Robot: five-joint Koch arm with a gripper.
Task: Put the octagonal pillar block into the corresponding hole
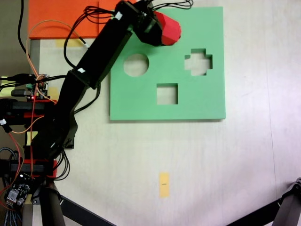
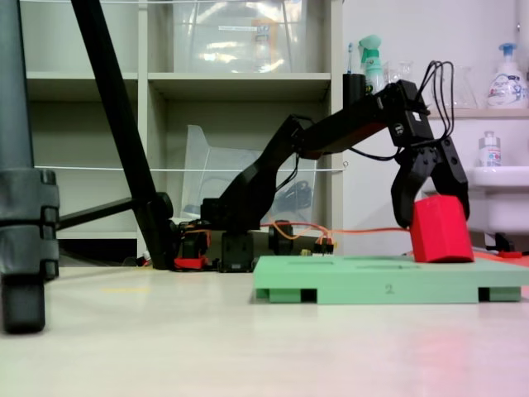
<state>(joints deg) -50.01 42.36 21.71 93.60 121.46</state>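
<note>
Arm: we see one black robot arm (image 1: 89, 70). It reaches from the left side of the top-down fixed view out over the board.

Gripper: we count one gripper (image 2: 431, 217). Its two fingers (image 2: 404, 194) sit on each side of the red block and hold it tight.

Octagonal pillar block: we see one, bright red (image 1: 168, 29). In the low fixed view it is tilted, and its bottom looks to touch the top of the board near the right end (image 2: 440, 229). In the top-down view it is over the top middle part of the board.

Green board: one flat square board (image 1: 202, 101) lies on the pale table (image 1: 188, 155).

Holes we can count: three. One round hole (image 1: 136, 65), one cross hole (image 1: 198, 61) and one square hole (image 1: 167, 93).

Corresponding hole: we cannot see an eight-sided hole. The block and gripper cover that part of the board.

Orange sheet: one (image 1: 56, 16), at the top left in the top-down view.

Yellow tape: one small piece (image 1: 164, 183) on the table below the board.

Shelf: one (image 2: 240, 83) behind the arm in the low view.
</note>
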